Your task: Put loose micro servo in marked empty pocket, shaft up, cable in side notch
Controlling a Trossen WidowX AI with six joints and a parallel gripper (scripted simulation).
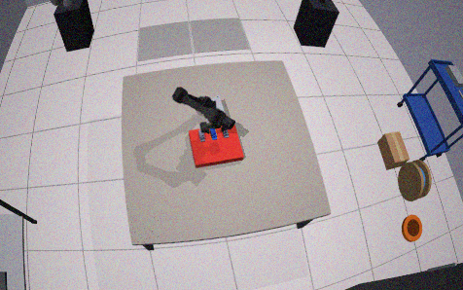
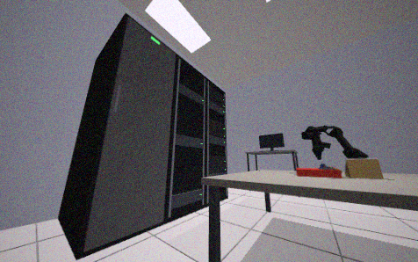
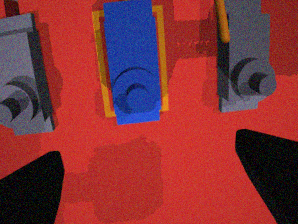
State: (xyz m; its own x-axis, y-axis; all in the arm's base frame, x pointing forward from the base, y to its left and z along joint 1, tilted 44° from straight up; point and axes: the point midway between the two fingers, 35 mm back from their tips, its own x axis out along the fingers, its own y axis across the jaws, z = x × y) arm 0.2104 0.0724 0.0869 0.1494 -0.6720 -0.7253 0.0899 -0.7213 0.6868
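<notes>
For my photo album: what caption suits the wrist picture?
Open gripper above the red deck, blue micro servo seated in its orange-marked pocket between two grey servos.

servo (image 3: 133,63) in deck (image 3: 193,183) centre pocket (image 3: 101,63), flanked by two servos, gripper (image 3: 149,183) above, deck on table (image 1: 272,195).
</notes>
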